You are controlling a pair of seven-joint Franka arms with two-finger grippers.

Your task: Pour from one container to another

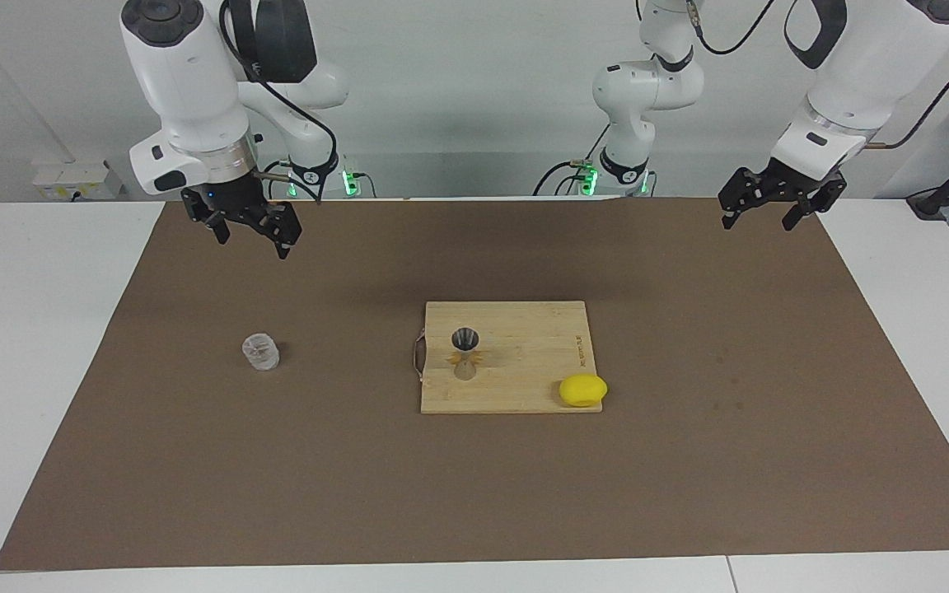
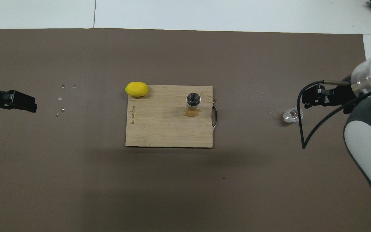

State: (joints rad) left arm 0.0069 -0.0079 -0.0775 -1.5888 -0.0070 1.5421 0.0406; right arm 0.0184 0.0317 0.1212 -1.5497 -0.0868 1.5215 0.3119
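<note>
The small clear glass cup (image 1: 260, 352) stands upright on the brown mat toward the right arm's end; it also shows in the overhead view (image 2: 292, 115). The silver hourglass jigger (image 1: 465, 350) stands upright on the wooden cutting board (image 1: 524, 329), dark inside (image 2: 193, 99). My right gripper (image 1: 254, 239) is open and empty, raised over the mat close to the cup without touching it (image 2: 306, 100). My left gripper (image 1: 759, 221) is open and empty, raised over the mat at the left arm's end (image 2: 31, 104), where that arm waits.
A yellow lemon (image 1: 582, 389) lies at the board's corner toward the left arm's end, farther from the robots than the jigger. A damp stain (image 2: 192, 112) marks the board beside the jigger. Small shiny specks (image 2: 61, 98) lie on the mat (image 1: 689, 461) near my left gripper.
</note>
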